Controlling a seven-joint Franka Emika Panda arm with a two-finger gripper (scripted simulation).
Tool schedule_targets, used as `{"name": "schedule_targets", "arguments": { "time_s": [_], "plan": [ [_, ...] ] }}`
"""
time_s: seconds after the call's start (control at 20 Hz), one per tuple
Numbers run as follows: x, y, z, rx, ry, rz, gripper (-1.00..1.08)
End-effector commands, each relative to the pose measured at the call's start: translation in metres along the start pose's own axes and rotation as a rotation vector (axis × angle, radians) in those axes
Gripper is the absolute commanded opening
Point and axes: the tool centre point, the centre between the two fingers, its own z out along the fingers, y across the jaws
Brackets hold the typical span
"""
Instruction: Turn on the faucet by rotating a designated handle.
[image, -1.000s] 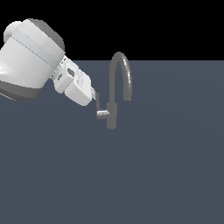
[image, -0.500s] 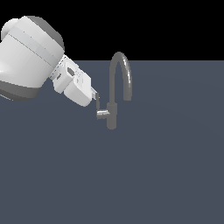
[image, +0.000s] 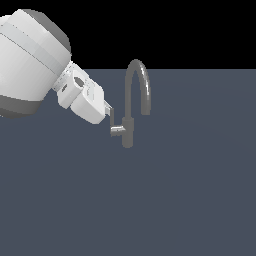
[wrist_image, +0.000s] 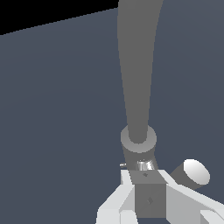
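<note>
On the exterior view's left, the large white arm (image: 30, 65) is seen reaching down toward the middle of the scene, with the gripper (image: 109, 114) brought against the outer end of the handle (image: 117, 130). The handle is a short stub projecting from the side of the faucet (image: 129, 131), which stands upright near the centre of the dark grey surface (image: 190, 200), its arched spout (image: 139, 80) curving over toward the exterior view's right. In the wrist view, the flat grey lever (wrist_image: 150, 199) is seen lying between the two pale fingers (wrist_image: 114, 200), which appear to be set against its sides, so the handle is judged to be pinched. The approach and grasp seem done; how far the handle has been rotated cannot be told, and the turn is judged to remain.
</note>
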Motion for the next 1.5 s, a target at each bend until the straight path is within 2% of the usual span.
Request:
{"name": "schedule_targets", "arguments": {
  "time_s": [0.0,0.25,1.0,1.05,1.1,1.45],
  "plan": [
    [0.005,0.006,-0.002,-0.003,0.001,0.005,-1.00],
    [0.004,0.008,-0.005,0.005,-0.002,0.002,-1.00],
    [0.001,0.060,0.007,-0.002,0.000,0.005,-1.00],
    [0.001,0.060,0.007,-0.002,0.000,0.005,-1.00],
    [-0.001,0.046,-0.002,0.023,-0.010,0.008,-1.00],
    [-0.016,0.070,0.019,0.010,-0.004,0.006,-1.00]
  ]
}}
